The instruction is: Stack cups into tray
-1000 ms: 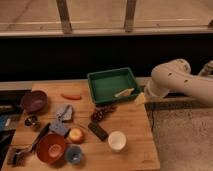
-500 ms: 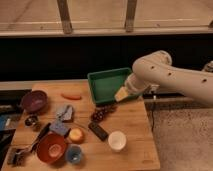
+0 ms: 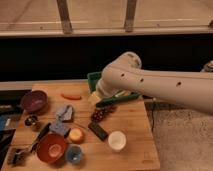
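Hovering jaws at tray's (image 3: pixel 93 78) left edge

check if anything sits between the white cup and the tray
The robot's arm lies over the tray, gripper at its front edge. A dark red cluster lies just beside the white cup's path.

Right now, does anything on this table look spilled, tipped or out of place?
Nothing stands out. The cream-white cup, blue cup and orange-yellow fruit stand on the table; the pincer hovers by the green tray, which the arm mostly hides.
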